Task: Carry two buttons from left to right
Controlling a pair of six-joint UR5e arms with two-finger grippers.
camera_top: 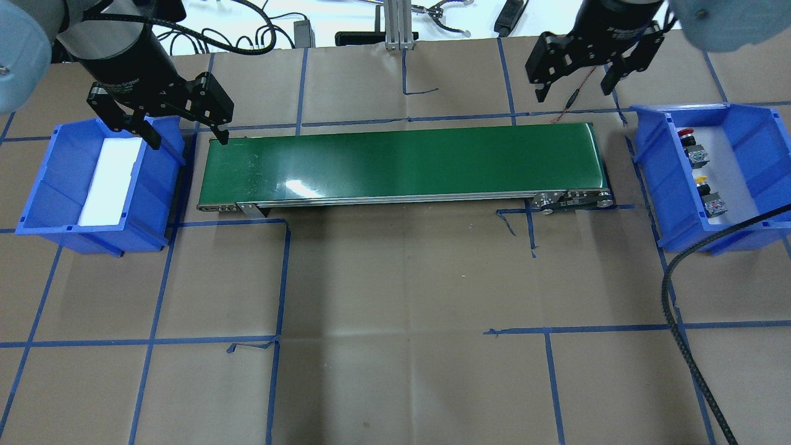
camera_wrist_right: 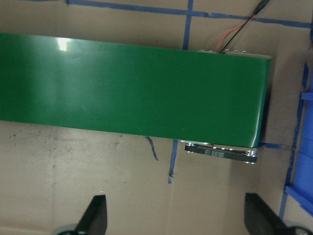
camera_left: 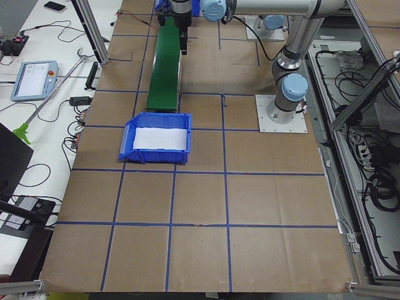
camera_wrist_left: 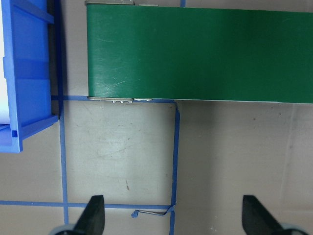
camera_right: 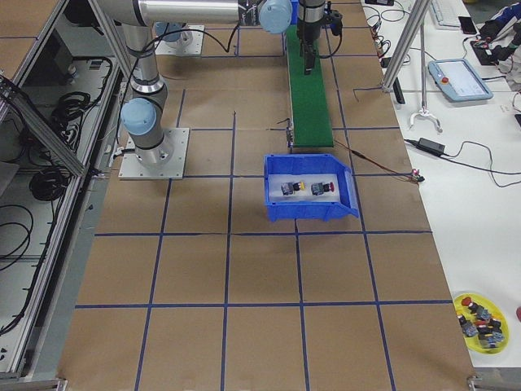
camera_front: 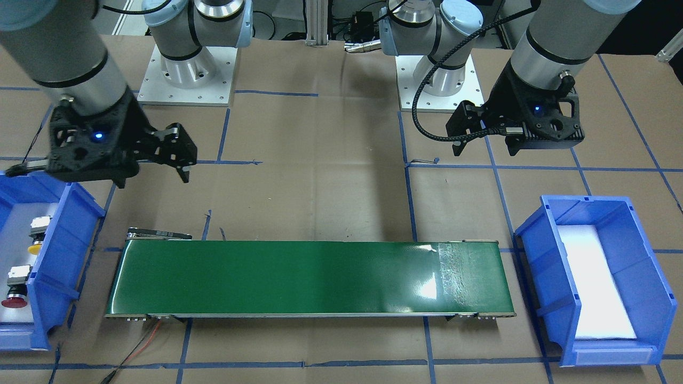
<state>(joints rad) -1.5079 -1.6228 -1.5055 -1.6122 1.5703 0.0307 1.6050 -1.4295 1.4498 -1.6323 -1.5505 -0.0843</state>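
The yellow button [camera_top: 701, 180] and red button [camera_top: 685, 132] are being cradled in the blue bin [camera_top: 654, 179] beyond the conveyor belt's [camera_top: 401, 164] right end. The left gripper [camera_top: 186, 141] and right gripper [camera_top: 575, 93] are being held with jaws spread wide, empty.

Two buttons [camera_front: 35, 248] (one yellow, one red), two bins [camera_front: 539, 261], one conveyor [camera_front: 299, 277]

both buttons [camera_top: 692, 145] lie in the bin [camera_top: 655, 179] right of the belt [camera_top: 401, 164].

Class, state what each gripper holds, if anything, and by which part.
Nothing is held: the left gripper and the right gripper are both open and empty.
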